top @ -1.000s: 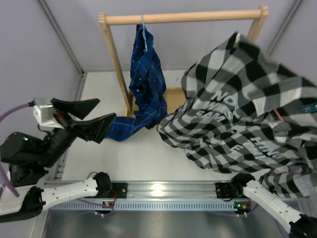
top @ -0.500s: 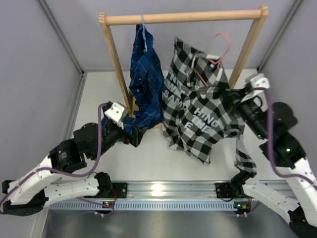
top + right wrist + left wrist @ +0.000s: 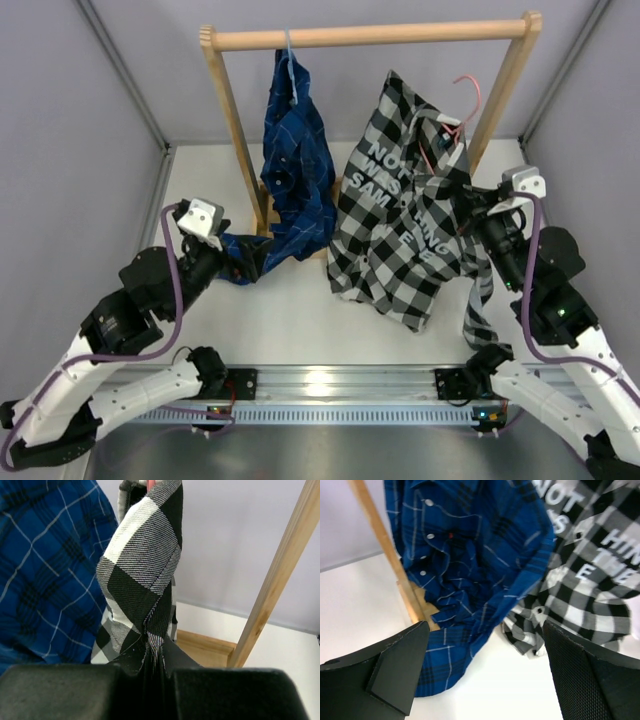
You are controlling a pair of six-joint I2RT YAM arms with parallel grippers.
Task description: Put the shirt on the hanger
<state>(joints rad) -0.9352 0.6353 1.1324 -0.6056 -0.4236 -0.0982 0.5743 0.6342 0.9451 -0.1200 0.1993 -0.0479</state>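
Rack [image 3: 370,37] of pale wood spans the back of the table. Below its rail the shirt [image 3: 400,235] droops in mid-air with its white lettering facing up and its hem near the tabletop. To its left, a dark blue plaid shirt [image 3: 295,170] hangs from the rail. The hanger [image 3: 477,97] shows its pink hook at the checked collar, just under the rail. My right gripper [image 3: 152,665] is clamped on a fold of the shirt. My left gripper [image 3: 485,680] holds its fingers wide apart, gripping nothing, near the blue shirt's tail.
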